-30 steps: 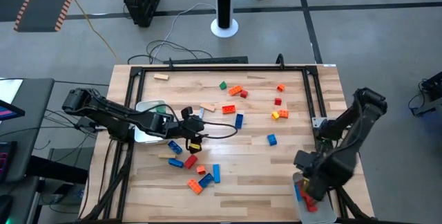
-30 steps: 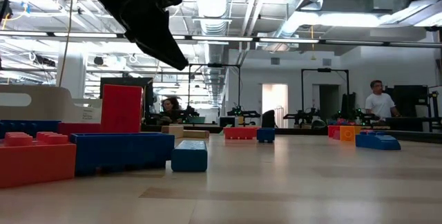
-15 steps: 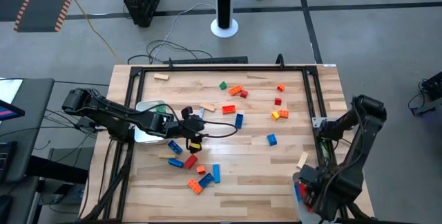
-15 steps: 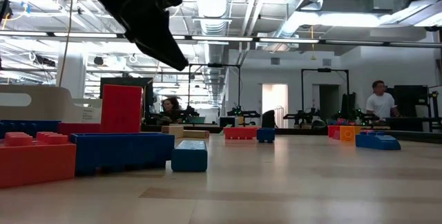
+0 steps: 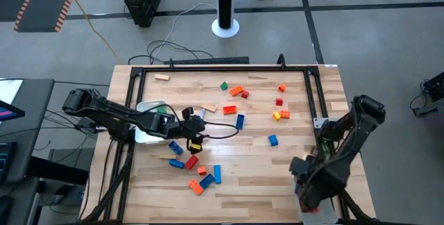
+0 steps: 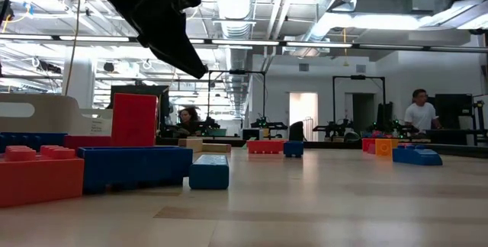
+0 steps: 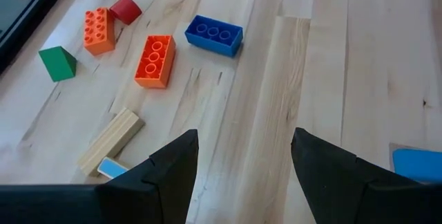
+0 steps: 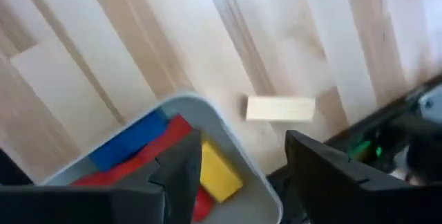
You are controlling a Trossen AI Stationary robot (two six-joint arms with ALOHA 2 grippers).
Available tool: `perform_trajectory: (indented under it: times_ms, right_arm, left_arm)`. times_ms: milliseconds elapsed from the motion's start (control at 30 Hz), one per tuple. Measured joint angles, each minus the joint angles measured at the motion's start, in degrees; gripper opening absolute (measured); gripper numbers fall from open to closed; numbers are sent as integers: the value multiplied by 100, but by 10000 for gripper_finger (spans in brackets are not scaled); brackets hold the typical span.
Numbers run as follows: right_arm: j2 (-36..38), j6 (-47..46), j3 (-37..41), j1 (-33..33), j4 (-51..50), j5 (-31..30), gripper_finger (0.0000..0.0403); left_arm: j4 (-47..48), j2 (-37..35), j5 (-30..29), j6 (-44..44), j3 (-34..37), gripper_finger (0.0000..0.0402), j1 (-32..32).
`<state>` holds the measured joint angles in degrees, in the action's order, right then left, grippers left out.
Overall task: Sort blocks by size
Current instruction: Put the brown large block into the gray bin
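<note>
My right arm covers most of the white tray (image 8: 228, 134) at the desk's (image 5: 277, 166) near right corner, so only from the wrist do I see blue, red and yellow blocks (image 8: 173, 156) inside, a tan block (image 8: 280, 108) lying just outside its rim. My right pincer (image 8: 235, 175) hangs spread and empty over it. Farther left, my left pincer (image 7: 242, 162) hovers spread and empty over bare wood, with scattered blocks beyond
</note>
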<state>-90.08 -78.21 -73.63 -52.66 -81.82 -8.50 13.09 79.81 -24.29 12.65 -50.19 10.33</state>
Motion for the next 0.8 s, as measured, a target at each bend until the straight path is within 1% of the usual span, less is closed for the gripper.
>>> perform_trajectory:
  times_ms: [133, 233, 333, 400, 600, 800]
  right_arm:
    - [0, 769, 0, 404, 399, -91, 219]
    - [0, 1307, 2, 668, 862, -359, 209]
    - [-60, 1844, -6, 938, 1422, -378, 201]
    - [-209, 2107, -4, 1101, 1459, -351, 194]
    - [-895, 2670, 4, 1407, 1181, 332, 176]
    - [-1199, 2734, 2, 1412, 1100, 1021, 162]
  left_arm:
    - [22, 0, 0, -21, 0, 222, 0]
    - [93, 0, -2, -21, 0, 222, 0]
    - [149, 0, -2, -21, 0, 222, 0]
    - [170, 0, -2, -14, 0, 222, 0]
    - [292, 0, -4, -4, 0, 222, 0]
    - [543, 0, -7, 84, -2, 222, 0]
